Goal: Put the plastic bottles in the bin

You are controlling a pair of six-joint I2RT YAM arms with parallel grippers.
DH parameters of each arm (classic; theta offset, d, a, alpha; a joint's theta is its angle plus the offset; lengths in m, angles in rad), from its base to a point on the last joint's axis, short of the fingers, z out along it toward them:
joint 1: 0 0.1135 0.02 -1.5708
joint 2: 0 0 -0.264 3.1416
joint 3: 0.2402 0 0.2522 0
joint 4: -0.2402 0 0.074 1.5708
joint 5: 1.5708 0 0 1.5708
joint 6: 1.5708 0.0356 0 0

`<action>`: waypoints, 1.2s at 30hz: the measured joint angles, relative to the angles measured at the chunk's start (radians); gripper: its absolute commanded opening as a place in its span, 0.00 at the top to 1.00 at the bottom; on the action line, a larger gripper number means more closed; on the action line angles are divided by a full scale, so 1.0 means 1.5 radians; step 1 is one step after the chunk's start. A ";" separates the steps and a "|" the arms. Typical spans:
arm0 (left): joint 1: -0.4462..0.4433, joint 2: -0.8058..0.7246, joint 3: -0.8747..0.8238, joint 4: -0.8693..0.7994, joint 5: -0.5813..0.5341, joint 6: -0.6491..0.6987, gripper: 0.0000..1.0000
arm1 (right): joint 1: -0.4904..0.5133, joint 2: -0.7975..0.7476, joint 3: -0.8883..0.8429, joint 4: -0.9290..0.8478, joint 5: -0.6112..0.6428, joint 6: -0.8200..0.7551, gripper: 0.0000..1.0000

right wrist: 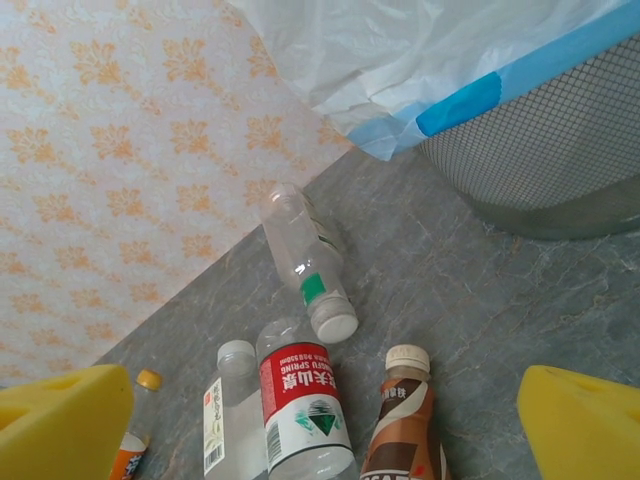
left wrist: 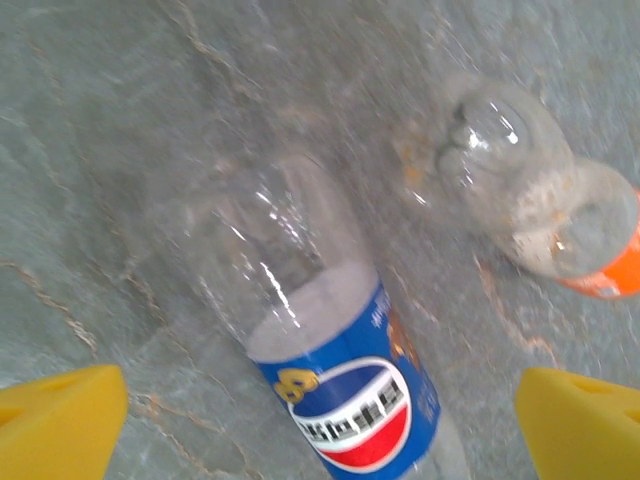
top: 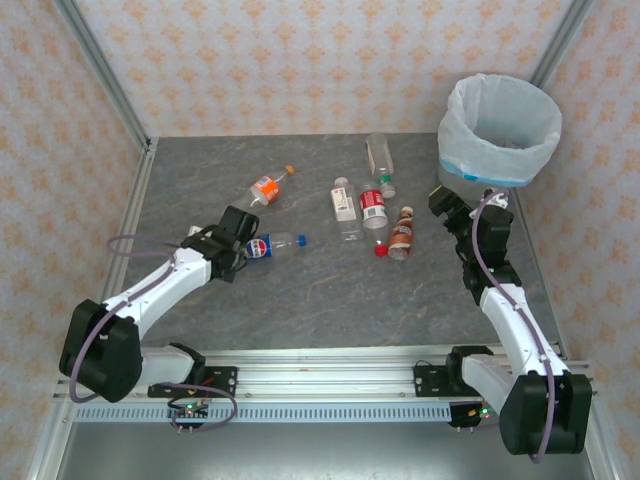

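Grey marbled bench [top: 330,300] carrying six plastic bottles on their sides, with the bin [top: 470,150], lined in a white bag, at the far right corner; none of these bottles is yet in it. Your left end effector [left wrist: 320,425] hangs released over the blue-labelled bottle [top: 272,244], one yellow finger on each side of the body and neither touching it; the orange-labelled bottle [top: 268,187] lies just beyond. Your right end effector [right wrist: 320,420] is likewise spread wide and holds nothing; it faces a cluster near the bin: the white-labelled bottle [top: 345,205], the red-labelled bottle [top: 373,207], the brown-labelled bottle [top: 402,232] and, farther back, a clear bottle [top: 379,160] with a green label near its neck.

The step in hand appears to be the approach to a pick on the left. Next you would lower until the fingers bracket the blue label, clench across the body rather than the slippery neck, lift clear, then carry it across the bench to the bin; expect a thin wall that may buckle or squirt out sideways.
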 measured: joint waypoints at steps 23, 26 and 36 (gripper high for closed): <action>0.058 0.175 0.051 -0.004 0.072 -0.053 0.01 | 0.000 -0.012 0.005 -0.016 -0.072 -0.024 0.01; 0.058 0.205 0.058 0.001 0.073 -0.052 0.06 | 0.000 -0.012 0.005 -0.016 -0.073 -0.025 0.01; 0.059 0.243 0.058 0.018 0.076 -0.050 0.25 | 0.000 -0.012 0.005 -0.021 -0.073 -0.030 0.01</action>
